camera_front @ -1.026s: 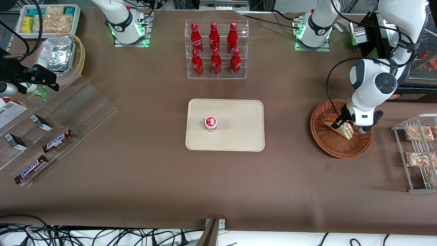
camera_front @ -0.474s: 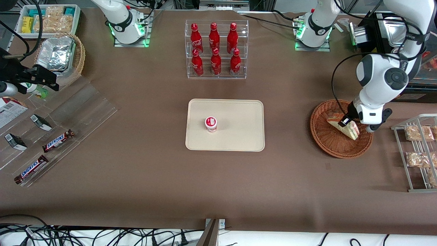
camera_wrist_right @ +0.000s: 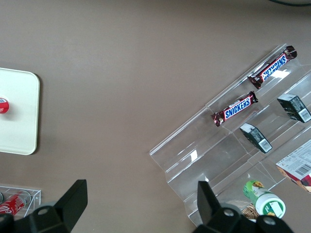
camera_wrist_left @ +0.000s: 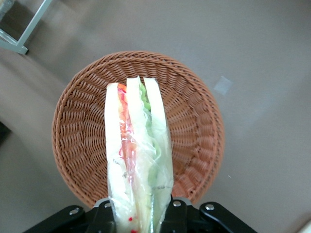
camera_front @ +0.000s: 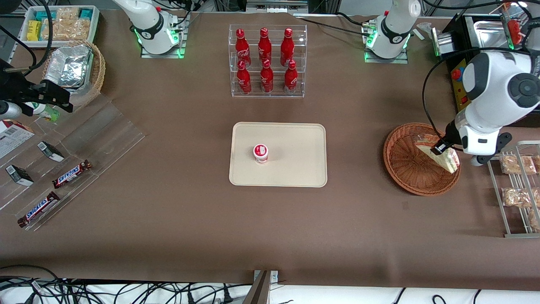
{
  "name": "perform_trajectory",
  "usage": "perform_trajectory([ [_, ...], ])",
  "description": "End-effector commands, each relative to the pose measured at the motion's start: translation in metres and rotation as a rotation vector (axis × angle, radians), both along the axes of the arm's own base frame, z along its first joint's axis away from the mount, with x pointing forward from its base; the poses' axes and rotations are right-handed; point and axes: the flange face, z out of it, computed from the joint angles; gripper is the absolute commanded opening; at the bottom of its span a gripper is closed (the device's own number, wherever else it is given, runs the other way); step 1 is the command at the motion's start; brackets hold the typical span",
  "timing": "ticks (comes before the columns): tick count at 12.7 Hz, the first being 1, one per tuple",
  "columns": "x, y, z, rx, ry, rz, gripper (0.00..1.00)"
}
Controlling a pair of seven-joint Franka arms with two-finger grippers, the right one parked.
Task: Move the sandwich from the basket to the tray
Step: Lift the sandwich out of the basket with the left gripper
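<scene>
Lift stage: I am holding the sandwich (camera_wrist_left: 137, 160) above the basket (camera_front: 407, 173).
The gripper (camera_front: 443, 148), fingers clamped on the wedge's base, is pointing its long axis downward; I am judging the tray (camera_front: 295, 169) lies toward the parked arm's end.

The tool (camera_front: 443, 148) holds the sandwich (camera_front: 438, 157) above the basket (camera_front: 405, 169). Bare tabletop (camera_front: 358, 160) lies between basket and tray (camera_front: 295, 169). A small cup (camera_front: 260, 153) stands on the tray.

Red-lidded cup (camera_front: 260, 153); six cola bottles (camera_front: 265, 61) in acrylic rack.
</scene>
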Motion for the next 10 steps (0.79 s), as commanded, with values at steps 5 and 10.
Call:
perform_trajectory([
  [5, 0.020, -0.035, 0.084, -0.131, 0.032, -0.310, 0.00],
  [10, 0.012, -0.137, 0.098, -0.173, -0.002, -0.559, 0.00],
])
